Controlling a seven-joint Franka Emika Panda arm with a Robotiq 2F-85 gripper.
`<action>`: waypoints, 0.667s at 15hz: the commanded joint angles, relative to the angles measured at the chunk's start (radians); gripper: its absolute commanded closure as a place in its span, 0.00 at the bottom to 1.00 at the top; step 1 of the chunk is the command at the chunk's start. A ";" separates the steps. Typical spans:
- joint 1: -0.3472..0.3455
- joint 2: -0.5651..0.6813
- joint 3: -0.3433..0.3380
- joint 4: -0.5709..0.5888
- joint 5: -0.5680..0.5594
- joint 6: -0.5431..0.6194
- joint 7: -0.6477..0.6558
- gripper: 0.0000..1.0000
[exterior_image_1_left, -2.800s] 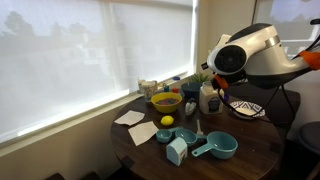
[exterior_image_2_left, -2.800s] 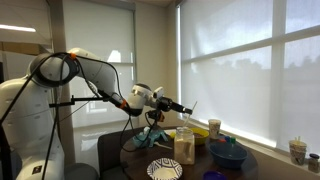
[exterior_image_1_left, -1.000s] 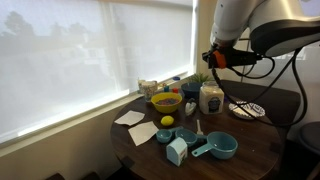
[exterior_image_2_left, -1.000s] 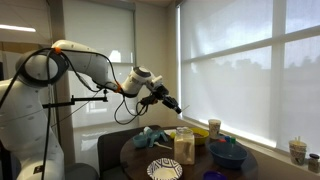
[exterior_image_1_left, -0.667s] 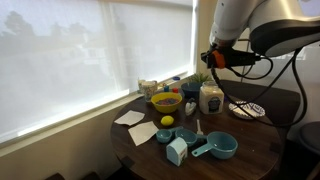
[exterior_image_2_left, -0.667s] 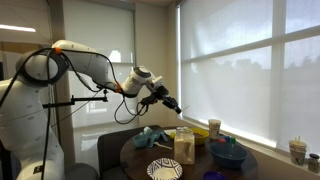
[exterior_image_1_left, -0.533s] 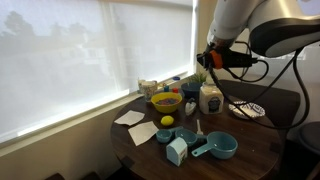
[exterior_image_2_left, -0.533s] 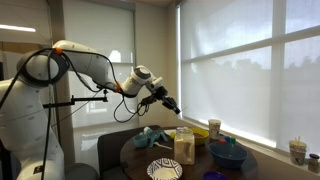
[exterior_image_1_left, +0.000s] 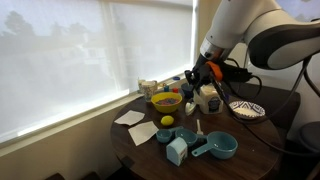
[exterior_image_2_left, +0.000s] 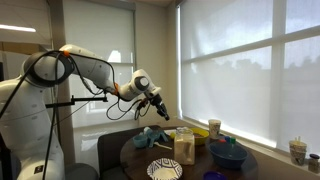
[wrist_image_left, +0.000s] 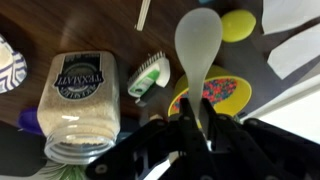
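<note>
Pinching a pale plastic spoon (wrist_image_left: 198, 40) by its handle end, which left the oval bowl jutting free ahead of the jaws, the pincer (wrist_image_left: 195, 122) hung clear above the table beside a yellow bowl of coloured bits (wrist_image_left: 243, 88), with a labelled, grain-filled glass jar (wrist_image_left: 80, 105) below, off to one side.

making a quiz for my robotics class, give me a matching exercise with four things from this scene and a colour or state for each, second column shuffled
Things:
1 spoon
2 jar
3 lemon
4 plate

Colour or state:
a yellow
b black and white pattern
c held in the gripper
d filled with pale grains

Pairs: 1-c; 2-d; 3-a; 4-b
</note>
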 joint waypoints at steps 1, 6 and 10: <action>0.009 0.029 0.013 -0.039 0.178 -0.014 -0.181 0.97; -0.014 0.046 0.026 -0.081 0.165 -0.118 -0.282 0.97; -0.029 0.048 0.023 -0.127 0.121 -0.098 -0.298 0.97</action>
